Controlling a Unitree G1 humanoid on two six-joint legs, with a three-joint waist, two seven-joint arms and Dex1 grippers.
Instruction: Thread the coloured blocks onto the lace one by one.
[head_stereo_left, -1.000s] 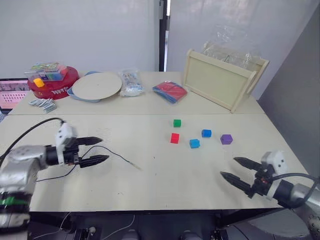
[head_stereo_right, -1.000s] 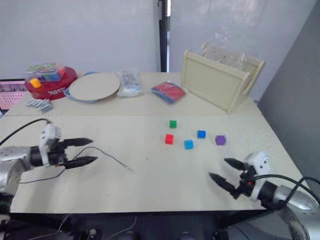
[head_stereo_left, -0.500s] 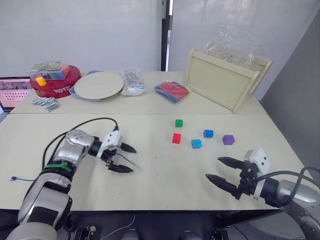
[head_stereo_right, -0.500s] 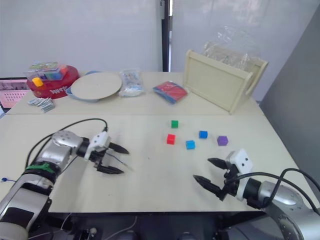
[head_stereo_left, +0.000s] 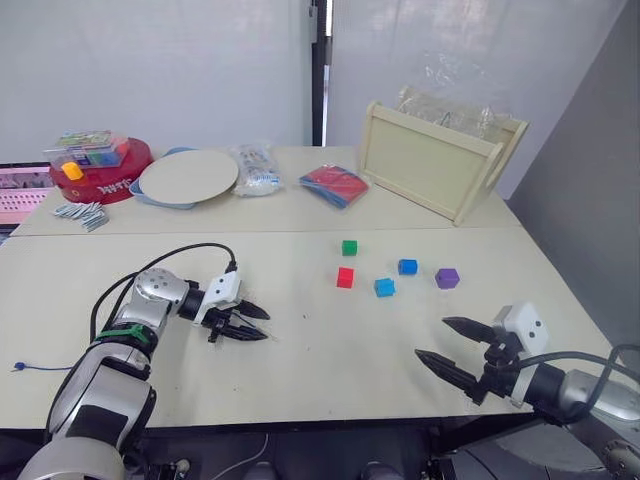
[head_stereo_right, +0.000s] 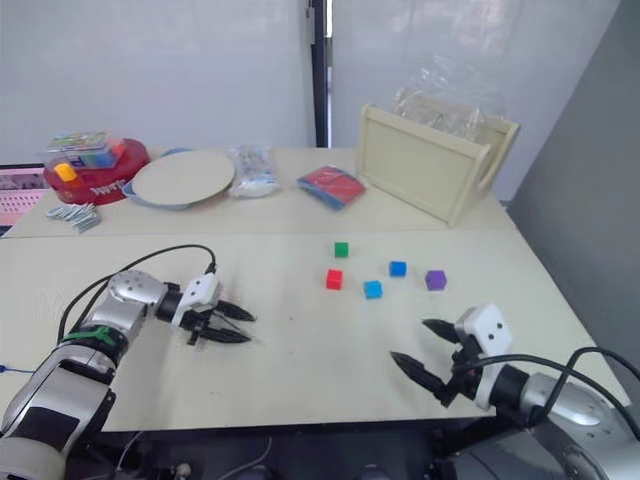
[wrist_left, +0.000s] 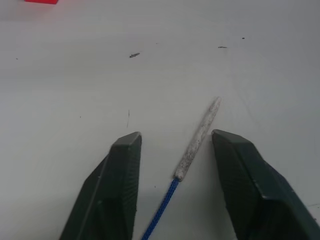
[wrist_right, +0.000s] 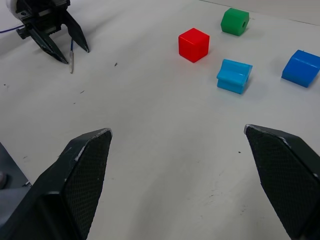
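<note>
The lace (wrist_left: 199, 140) lies on the table, its pale stiff tip and blue cord between the fingers (wrist_left: 116, 190) of my left gripper (head_stereo_left: 265, 327). The jaws stand narrowly open on either side of the tip, with a gap on each side. The lace's knotted end (head_stereo_left: 18, 367) rests far left near the table's front edge. Green (head_stereo_left: 349, 247), red (head_stereo_left: 345, 277), light blue (head_stereo_left: 385, 287), blue (head_stereo_left: 407, 267) and purple (head_stereo_left: 447, 278) blocks sit scattered at centre right. My right gripper (head_stereo_left: 433, 338) hovers wide open and empty near the front right edge, short of the blocks.
A wooden tray (head_stereo_left: 435, 160) stands tilted at the back right. A round plate (head_stereo_left: 188, 175), a red tin (head_stereo_left: 95, 170), a clear bag (head_stereo_left: 255, 168) and a red-blue packet (head_stereo_left: 335, 185) line the back. My left arm's black cable (head_stereo_left: 160, 265) arches over the table.
My left gripper has moved right along the lace to its pale tip and its jaws have narrowed around it. The right gripper has shifted only slightly and stays wide open.
</note>
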